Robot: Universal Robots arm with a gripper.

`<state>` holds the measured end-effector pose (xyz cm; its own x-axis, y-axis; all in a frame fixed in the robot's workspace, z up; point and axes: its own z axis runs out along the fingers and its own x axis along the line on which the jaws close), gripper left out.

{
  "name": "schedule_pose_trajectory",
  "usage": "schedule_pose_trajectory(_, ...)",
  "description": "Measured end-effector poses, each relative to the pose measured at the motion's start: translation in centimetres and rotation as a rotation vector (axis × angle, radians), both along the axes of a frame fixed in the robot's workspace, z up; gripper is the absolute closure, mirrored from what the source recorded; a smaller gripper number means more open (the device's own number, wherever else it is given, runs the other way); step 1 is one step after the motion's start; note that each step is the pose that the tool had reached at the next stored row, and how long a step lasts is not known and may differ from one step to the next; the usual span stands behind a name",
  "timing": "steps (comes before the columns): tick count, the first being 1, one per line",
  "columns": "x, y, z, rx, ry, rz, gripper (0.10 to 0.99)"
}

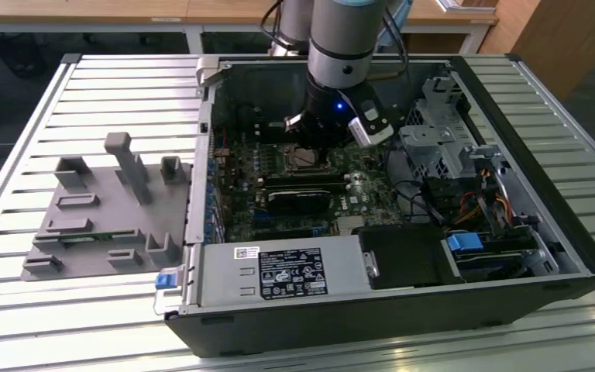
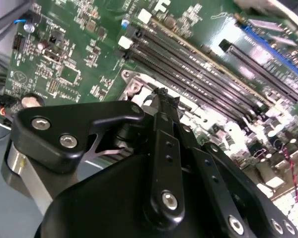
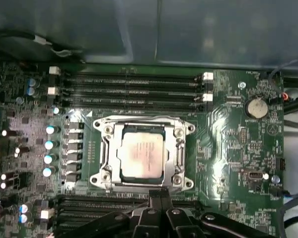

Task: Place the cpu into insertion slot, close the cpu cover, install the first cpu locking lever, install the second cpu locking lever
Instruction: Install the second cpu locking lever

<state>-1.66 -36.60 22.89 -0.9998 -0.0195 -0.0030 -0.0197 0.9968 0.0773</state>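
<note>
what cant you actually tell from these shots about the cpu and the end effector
- Whether the locking levers are latched: in the first wrist view the wires around the cpu cover are too thin to trace.
- End effector tips: pressed together at the socket's edge, contact unclear.
- The cpu in the exterior view: too small, under the arm.
- The socket in the second wrist view: hidden behind the end effector.

An open black computer case is laid on a pale slatted metal table. A grey plastic fixture block with upright posts is set on the slats at the exterior view's left. Inside the case, long black memory slots and a round silver coin battery are seen.
</note>
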Motion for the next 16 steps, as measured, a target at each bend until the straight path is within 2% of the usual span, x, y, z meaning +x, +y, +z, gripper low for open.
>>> schedule_pose_trajectory(3, -0.6, -0.16, 0.0, 0.002, -0.0001, 0.0, 0.98)
schedule_pose_trajectory(8, -2.52, -0.22, -0.01, 0.003, -0.0017, 0.0, 0.98)
schedule_pose_trajectory(10, -2.97, -0.22, -0.05, 0.005, -0.0021, 0.0, 0.98)
schedule_pose_trajectory(13, -3.0, -0.4, -0.07, 0.029, -0.0021, -0.001, 0.98)
schedule_pose_trajectory(16, -3.05, -0.85, -0.08, 0.036, -0.0021, -0.001, 0.98)
